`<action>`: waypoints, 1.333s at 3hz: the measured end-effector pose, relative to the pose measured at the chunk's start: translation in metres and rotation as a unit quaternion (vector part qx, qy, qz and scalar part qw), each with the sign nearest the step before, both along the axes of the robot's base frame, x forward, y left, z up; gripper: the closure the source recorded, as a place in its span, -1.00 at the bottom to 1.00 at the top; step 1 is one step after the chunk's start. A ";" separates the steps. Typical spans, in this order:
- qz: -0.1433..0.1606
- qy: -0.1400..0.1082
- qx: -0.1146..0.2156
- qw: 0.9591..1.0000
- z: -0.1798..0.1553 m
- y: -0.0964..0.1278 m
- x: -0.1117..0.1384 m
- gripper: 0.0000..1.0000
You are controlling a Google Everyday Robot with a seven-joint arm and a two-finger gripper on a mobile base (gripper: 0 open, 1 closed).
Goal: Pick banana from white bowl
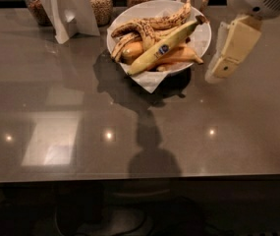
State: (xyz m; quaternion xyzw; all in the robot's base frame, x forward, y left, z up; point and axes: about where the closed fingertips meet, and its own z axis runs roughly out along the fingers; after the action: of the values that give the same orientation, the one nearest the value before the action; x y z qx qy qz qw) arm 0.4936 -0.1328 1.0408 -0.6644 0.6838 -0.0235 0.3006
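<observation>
Banana (pixel 152 59) in white bowl (pixel 204 33) | glossy grey table (pixel 56 97) | fingers (pixel 234 45) near bowl, spread unclear

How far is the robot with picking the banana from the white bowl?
Done: nothing yet; the banana lies in the white bowl, on the spotted bananas. In hand: the gripper hangs right of the bowl, apart from it. Left: reach, grasp and lift the banana.

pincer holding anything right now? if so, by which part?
Nothing is held. The pincer hangs right of the white bowl, apart from it; the banana lies in the bowl atop the other bananas.
</observation>
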 end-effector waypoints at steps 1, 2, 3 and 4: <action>0.048 0.006 -0.008 0.999 -0.006 0.035 0.016 -1.00; 0.088 0.013 -0.029 0.996 -0.017 0.066 0.032 -1.00; 0.102 0.011 -0.052 0.993 -0.033 0.083 0.051 -0.96; 0.103 0.001 -0.069 0.992 -0.048 0.089 0.070 -0.58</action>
State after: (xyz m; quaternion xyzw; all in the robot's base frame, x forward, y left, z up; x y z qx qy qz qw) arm 0.5632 -0.0437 0.9928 -0.7502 0.6093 -0.0386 0.2540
